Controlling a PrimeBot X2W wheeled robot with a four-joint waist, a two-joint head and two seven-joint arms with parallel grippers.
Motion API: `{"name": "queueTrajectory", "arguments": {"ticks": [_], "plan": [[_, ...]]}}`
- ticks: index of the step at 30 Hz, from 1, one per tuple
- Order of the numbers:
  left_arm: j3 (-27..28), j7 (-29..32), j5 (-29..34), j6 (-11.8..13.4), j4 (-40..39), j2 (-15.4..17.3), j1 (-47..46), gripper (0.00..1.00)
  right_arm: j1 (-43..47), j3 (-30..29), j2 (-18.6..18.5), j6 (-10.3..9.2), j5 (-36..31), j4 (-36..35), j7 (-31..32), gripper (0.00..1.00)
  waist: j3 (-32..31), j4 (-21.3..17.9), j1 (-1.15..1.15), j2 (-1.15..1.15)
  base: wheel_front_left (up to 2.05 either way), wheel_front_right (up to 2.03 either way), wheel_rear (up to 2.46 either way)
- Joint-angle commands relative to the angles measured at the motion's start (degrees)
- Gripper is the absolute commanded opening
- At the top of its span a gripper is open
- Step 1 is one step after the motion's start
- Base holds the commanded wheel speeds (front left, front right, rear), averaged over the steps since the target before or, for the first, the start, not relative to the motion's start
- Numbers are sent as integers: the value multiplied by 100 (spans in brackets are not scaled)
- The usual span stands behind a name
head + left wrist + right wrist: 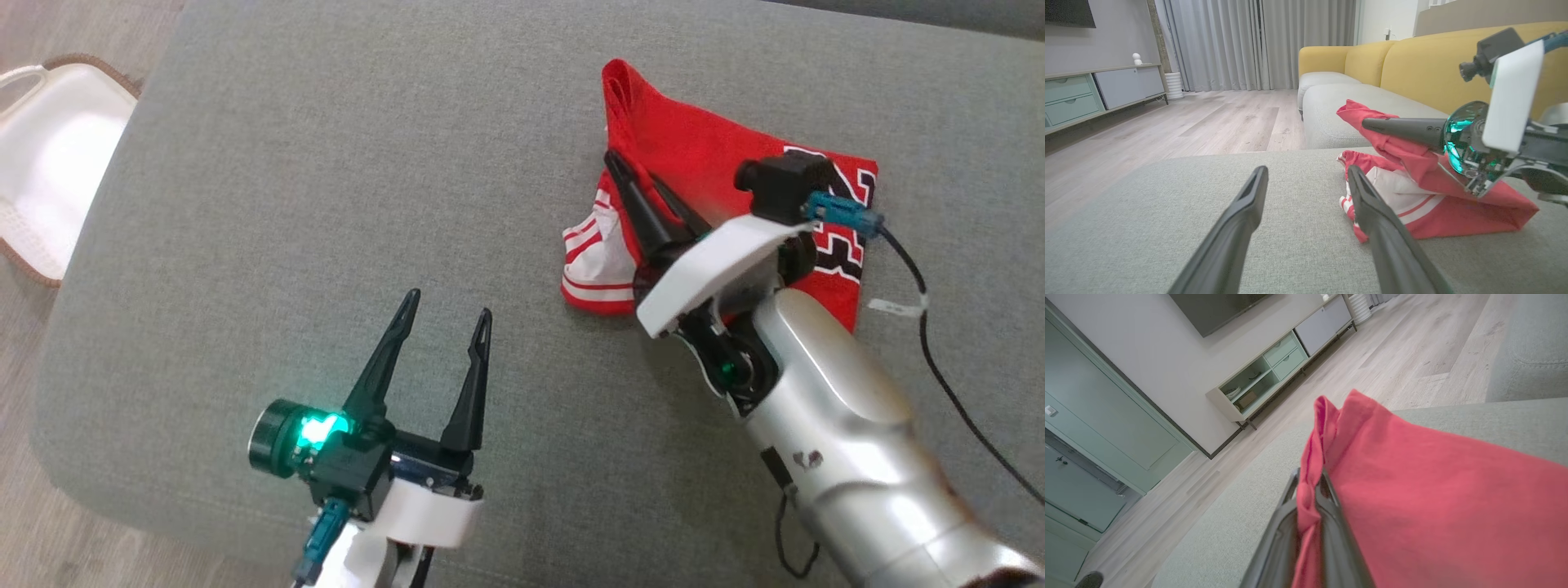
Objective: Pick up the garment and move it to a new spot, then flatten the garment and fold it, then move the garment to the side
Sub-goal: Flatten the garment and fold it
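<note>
nearest, at about 7 o'clock in the head view, the left gripper (450, 302) hangs over the grey cushion (326, 163) with its fingers spread and nothing between them. farther out, toward 2 o'clock, the right gripper (632, 167) is pinched onto a fold of the red garment (702, 147), which lies bunched on the cushion, a white-striped part at its 8 o'clock edge. beyond, at 10 o'clock, a white basket (49, 147) sits on the wood floor.

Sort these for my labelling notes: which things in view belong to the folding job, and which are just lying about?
Job: red garment; right gripper, pinching it; left gripper, open.
Lying about: white basket; yellow sofa; media cabinet.
</note>
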Motion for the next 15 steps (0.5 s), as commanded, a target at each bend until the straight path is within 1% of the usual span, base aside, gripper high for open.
{"name": "queueTrajectory", "arguments": {"ticks": [1,2,4,7,10,12,15], "plan": [[161,-29,49,-3,-175,-37,-113,100,-278,266,113,-4,162,112,-193,43,5,21,0,0,0,0,0],[164,-29,53,1,-179,-44,-112,100,-341,326,113,-4,250,256,-286,100,4,21,0,0,0,0,0],[183,-29,53,16,-175,-56,-95,100,-440,500,113,-4,504,421,-472,100,-6,-13,0,0,0,0,0],[251,-29,51,36,-166,-64,-27,100,-536,837,113,-4,782,453,-736,100,-69,-156,0,0,0,0,0],[369,-29,63,38,-346,-68,50,100,-509,934,113,-4,668,429,-1137,100,-194,-379,0,0,0,0,0],[480,-29,60,79,-403,-68,164,100,-387,906,113,-4,396,333,-1324,100,-298,-567,0,0,0,0,0],[672,-29,19,147,-414,-70,332,100,-5,584,109,-4,-80,54,-1477,100,-468,-829,0,0,0,0,0]]}}
